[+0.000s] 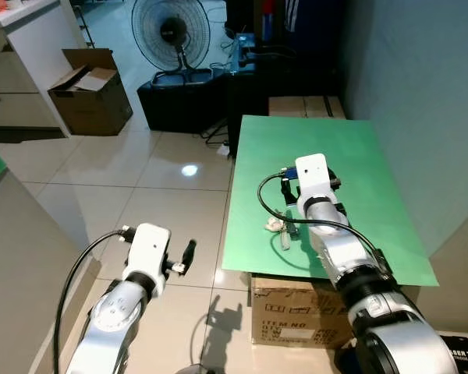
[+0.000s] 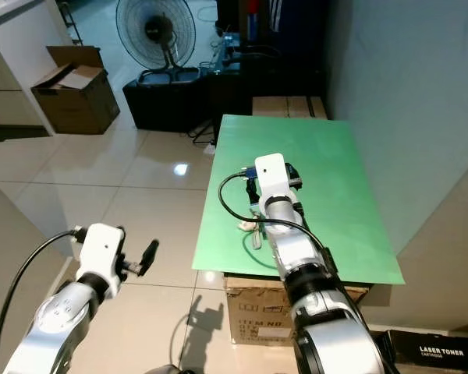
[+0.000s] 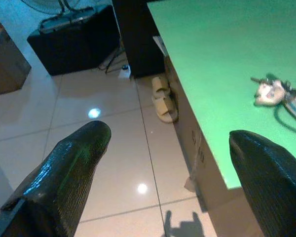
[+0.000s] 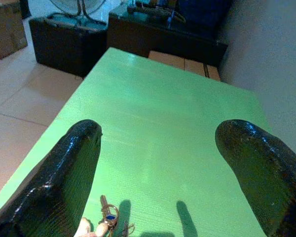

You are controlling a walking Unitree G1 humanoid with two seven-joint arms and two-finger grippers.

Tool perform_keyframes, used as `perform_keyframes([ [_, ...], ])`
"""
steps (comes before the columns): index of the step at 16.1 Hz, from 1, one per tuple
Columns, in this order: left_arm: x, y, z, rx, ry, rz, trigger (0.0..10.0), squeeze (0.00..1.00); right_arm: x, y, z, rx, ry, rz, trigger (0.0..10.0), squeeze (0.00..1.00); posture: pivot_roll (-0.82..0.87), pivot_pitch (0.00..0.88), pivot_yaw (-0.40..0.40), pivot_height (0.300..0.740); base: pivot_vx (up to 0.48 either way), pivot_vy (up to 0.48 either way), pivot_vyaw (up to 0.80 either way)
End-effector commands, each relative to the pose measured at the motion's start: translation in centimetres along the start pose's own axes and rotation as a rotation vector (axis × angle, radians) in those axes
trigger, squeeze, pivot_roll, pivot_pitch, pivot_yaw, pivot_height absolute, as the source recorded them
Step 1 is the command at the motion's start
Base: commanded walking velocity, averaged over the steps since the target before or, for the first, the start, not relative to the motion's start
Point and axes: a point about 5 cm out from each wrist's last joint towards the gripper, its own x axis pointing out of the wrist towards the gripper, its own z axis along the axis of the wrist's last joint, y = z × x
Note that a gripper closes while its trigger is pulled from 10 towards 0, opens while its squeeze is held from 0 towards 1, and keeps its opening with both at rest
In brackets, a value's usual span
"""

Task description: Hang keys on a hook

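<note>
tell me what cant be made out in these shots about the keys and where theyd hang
- Keys: too small in the head views to count; the right arm covers part of the bunch.
- Keys in the right wrist view: cut off by the frame edge.
- Keys in the left wrist view: cut by the frame edge; details blurred.
- Hook: no place to hang them can be made out on the green table or the wall beside it.

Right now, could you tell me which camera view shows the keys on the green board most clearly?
The left wrist view shows the keys best: unobstructed on the green board, with a pale charm attached. The right wrist view catches them cut off at the frame's bottom edge. In both eye views they are small, lying beside the right gripper, whose arm partly hides them.
</note>
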Motion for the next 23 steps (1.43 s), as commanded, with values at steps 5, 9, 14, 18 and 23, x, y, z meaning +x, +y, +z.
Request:
perform_keyframes([
  [5,-1.9,-0.3,0.0,0.009,0.031,0.015,10.0,0.00,1.2,0.7,0.8,-0.025,0.019,0.002,10.0,0.00,0.04,0.077,0.078,0.740,0.000,0.000,0.00],
  [9,-3.3,-0.7,-0.4,-0.001,0.061,0.026,10.0,0.00,1.4,0.5,0.3,-0.059,0.056,0.005,10.0,0.00,0.07,0.115,0.067,0.740,0.000,0.000,0.00],
  [14,-5.2,-0.7,-0.5,0.012,0.085,0.020,10.0,0.00,1.1,1.2,-0.5,-0.069,0.093,0.023,10.0,0.00,0.10,0.153,0.080,0.740,0.000,0.000,0.00],
  [18,-7.2,-0.7,-0.5,0.012,0.117,0.025,10.0,0.00,1.0,1.4,-0.9,-0.075,0.114,0.033,10.0,0.00,0.13,0.212,0.087,0.740,0.000,0.000,0.00],
  [23,-8.5,-0.7,-0.8,0.012,0.154,0.025,10.0,0.00,0.5,1.3,-2.6,-0.057,0.175,0.012,10.0,0.00,0.15,0.237,0.095,0.740,0.000,0.000,0.00],
])
